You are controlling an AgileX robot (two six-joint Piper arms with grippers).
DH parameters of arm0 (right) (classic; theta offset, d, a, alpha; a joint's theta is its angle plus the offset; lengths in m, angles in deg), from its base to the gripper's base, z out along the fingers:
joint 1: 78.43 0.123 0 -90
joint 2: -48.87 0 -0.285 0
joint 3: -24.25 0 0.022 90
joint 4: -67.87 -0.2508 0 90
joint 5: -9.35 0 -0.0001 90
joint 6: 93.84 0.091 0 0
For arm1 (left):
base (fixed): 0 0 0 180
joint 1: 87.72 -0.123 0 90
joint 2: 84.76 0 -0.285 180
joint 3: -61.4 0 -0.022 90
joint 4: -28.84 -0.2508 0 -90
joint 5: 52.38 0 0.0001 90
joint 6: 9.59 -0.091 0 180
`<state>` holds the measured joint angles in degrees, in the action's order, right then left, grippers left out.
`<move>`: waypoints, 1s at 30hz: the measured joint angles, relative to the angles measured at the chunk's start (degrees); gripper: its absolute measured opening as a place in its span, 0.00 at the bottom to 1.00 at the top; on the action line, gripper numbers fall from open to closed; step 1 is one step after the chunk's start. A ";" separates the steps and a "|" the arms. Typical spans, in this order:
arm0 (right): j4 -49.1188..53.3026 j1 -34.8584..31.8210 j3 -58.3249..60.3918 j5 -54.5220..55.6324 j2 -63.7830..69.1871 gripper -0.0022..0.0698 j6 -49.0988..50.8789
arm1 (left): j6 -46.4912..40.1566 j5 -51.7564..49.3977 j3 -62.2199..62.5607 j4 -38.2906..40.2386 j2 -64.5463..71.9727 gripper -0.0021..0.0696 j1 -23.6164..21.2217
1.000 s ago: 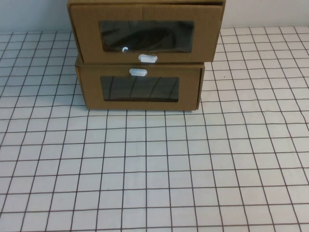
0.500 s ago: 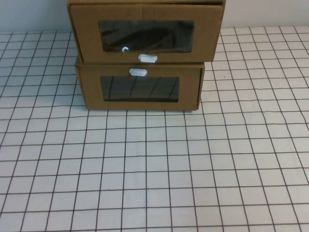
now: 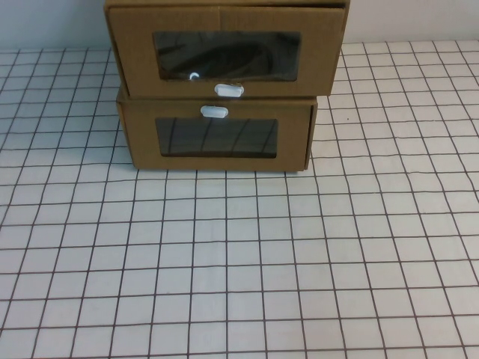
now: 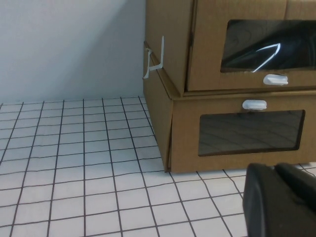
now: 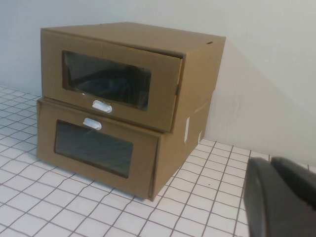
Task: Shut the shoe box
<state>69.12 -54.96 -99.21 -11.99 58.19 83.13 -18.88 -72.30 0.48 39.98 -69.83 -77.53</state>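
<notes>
Shoe box [image 3: 227,51] front closed, left gripper [image 4: 279,200], right gripper [image 5: 279,197] apart

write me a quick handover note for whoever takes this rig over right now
Left gripper: low at the edge of its wrist view, short of the boxes, holding nothing.
Right gripper: likewise off to the boxes' right, holding nothing.
Shoe box: on top of the lower box, its front shut about flush with the shell, pull tab below the window.
Done: shoe box shut.
Left: nothing.
</notes>
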 joint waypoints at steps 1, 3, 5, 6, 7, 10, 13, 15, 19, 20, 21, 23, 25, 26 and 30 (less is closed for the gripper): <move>0.00 0.00 0.00 0.00 0.00 0.01 0.00 | 0.00 0.00 0.00 0.00 0.00 0.03 0.00; 0.00 0.00 0.00 0.00 0.00 0.01 0.00 | 0.00 0.00 0.00 0.00 0.00 0.03 0.00; 0.00 0.00 0.00 0.00 0.00 0.01 0.00 | 0.00 0.58 -0.63 -0.40 0.00 0.03 0.00; 0.00 0.00 0.00 0.00 0.00 0.01 0.00 | 0.00 1.20 -1.31 -1.11 0.00 0.03 0.00; 0.00 0.00 0.00 0.00 0.00 0.01 0.00 | 0.00 1.91 -2.18 -1.99 0.00 0.03 0.00; 0.00 0.00 0.00 0.00 0.00 0.01 0.00 | 0.00 4.95 -5.98 -4.68 -0.66 0.03 0.00; 0.00 0.00 0.00 0.00 0.00 0.01 0.00 | 0.00 6.23 -10.85 -7.36 -3.17 0.03 0.00; 0.00 0.00 0.00 0.00 0.00 0.01 0.00 | 0.00 6.47 -14.40 -9.13 -4.97 0.03 0.00; 0.00 0.00 0.00 0.00 -0.03 0.01 0.00 | 0.13 2.16 -17.45 -11.14 -7.42 0.03 0.00; 0.00 0.00 0.00 0.00 -0.03 0.01 0.00 | 0.42 0.46 -17.69 -11.14 -7.65 0.03 0.00; 0.00 0.00 0.00 0.04 -0.03 0.01 0.00 | 0.68 -0.90 -17.81 -11.77 -7.66 0.03 0.00; 0.00 0.00 0.00 0.04 -0.03 0.01 0.00 | 0.78 -1.88 -17.81 -12.21 -7.66 0.03 -0.10; 0.00 0.00 0.00 0.04 -0.03 0.01 0.00 | 0.86 -2.16 -17.81 -12.63 -7.66 0.03 -0.10; 0.00 0.00 0.00 0.04 -0.03 0.01 0.00 | 0.86 -2.27 -17.81 -12.64 -7.66 0.03 -0.10; 0.00 0.00 0.00 0.04 -0.03 0.01 0.00 | 1.00 -2.39 -17.81 -12.78 -7.66 0.03 -0.10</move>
<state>69.12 -54.96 -99.21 -11.95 58.17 83.13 -17.88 -74.69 -17.33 27.20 -77.49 -77.63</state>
